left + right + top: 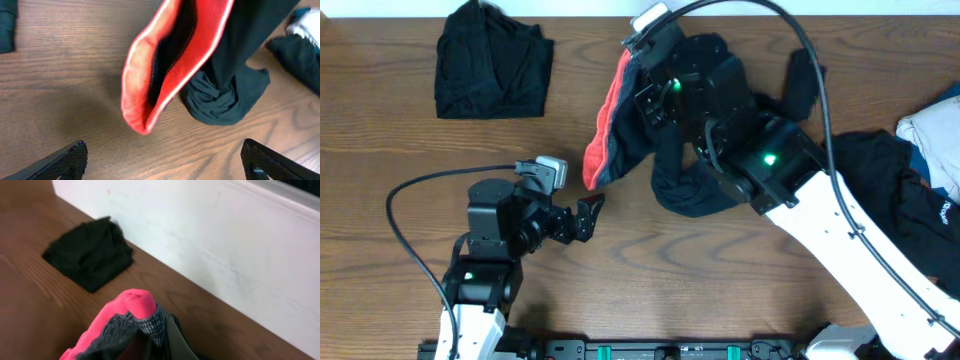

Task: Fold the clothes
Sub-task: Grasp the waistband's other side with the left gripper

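Brown wood-grain table (380, 140) fills the scene. Nearest the robot's base, the left gripper (588, 215) sits low over the wood with its two black fingers spread wide and nothing between them; in its wrist view the fingertips (70, 160) show at the bottom corners. Just beyond it hangs the long black trouser-like garment with a coral-red inner band (608, 130). The band is turned outward and gapes like a pouch, its lower end near the left gripper but apart from it. The garment's black end is bunched in a twist on the table, right of the band. The right gripper (640, 72) is closed on the band's upper edge, the fabric pinched between its black fingers (150, 325). Off to the right lies a loose pile of black, white and blue clothes (920, 150). At the far edge a folded black garment (490, 65) lies flat on the table, near a white wall (225, 255).
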`<state>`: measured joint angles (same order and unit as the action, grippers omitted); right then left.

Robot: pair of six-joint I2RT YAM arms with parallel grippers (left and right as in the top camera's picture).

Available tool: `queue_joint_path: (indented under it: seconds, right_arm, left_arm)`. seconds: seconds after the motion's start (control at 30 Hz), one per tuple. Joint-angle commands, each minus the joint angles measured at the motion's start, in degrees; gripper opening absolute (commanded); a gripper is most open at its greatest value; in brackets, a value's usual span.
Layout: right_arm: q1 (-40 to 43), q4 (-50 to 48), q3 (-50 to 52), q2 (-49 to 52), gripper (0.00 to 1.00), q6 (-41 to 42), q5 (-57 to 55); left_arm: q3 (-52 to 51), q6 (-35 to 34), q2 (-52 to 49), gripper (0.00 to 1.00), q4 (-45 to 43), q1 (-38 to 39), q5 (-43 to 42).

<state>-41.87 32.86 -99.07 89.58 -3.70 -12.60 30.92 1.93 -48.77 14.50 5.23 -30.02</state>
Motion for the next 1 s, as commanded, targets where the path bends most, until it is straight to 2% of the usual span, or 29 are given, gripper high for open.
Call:
queue_joint_path:
  seconds: [0.0,0.1,0.43,0.63,0.97]
  right_arm:
    - [-0.59,0.96,-3.32,-1.20,0.04,3.26,4.79]
    - [-0.57,1.31,-4.17,-1.20,0.04,4.59,7.17]
    - [-0.59,1.86,-5.95,-1.20,0.05,4.57,7.28]
    - [-0.52,1.88,-5.95,-1.20,0.05,4.52,7.28]
    - [-0.55,2.54,-5.95,-1.20,0.04,5.57,10.99]
  left_arm:
    - [1.36,5.60,-1.66,0.98,-1.40,0.37,-0.20]
    - [1.36,8.20,-4.20,0.98,-2.73,0.37,-0.55]
    - [1.36,8.57,-11.10,0.98,-7.61,0.50,-3.65]
    - [1.36,8.57,-10.99,0.98,-8.11,4.33,-4.24]
    - [1.36,8.55,-11.28,0.98,-11.26,7.34,1.16]
